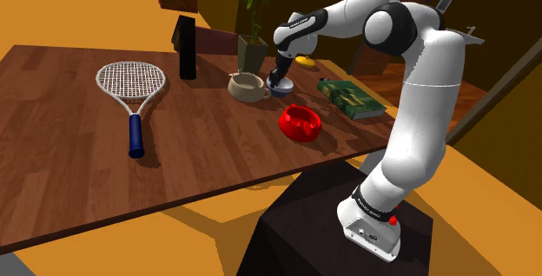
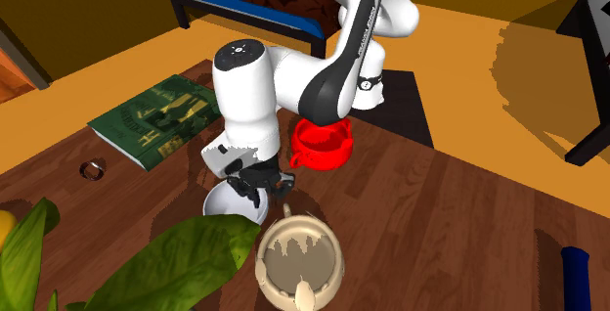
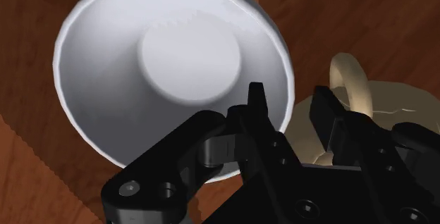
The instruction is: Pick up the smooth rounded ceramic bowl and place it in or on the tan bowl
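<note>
The smooth white bowl [image 3: 176, 53] sits right beside the tan handled bowl [image 3: 412, 103] on the wooden table [image 1: 69, 170]. My black gripper [image 3: 289, 106] straddles the white bowl's rim on the side nearest the tan bowl, one finger inside, one outside, and is still open around it. In the second exterior view the gripper [image 2: 256, 187] comes down onto the white bowl [image 2: 223, 204], which looks slightly tilted, just left of the tan bowl [image 2: 298, 260]. In the shoulder view the gripper [image 1: 280, 75] stands over the white bowl [image 1: 280, 88], right of the tan bowl [image 1: 247, 86].
A red bowl [image 1: 300, 123] sits nearer the table's front edge, and a green book [image 1: 352, 97] lies to the shoulder view's right. A tennis racket [image 1: 130, 88], a black box [image 1: 187, 49] and a potted plant [image 1: 256, 5] occupy the left and back. Plant leaves [image 2: 176, 260] overhang the bowls.
</note>
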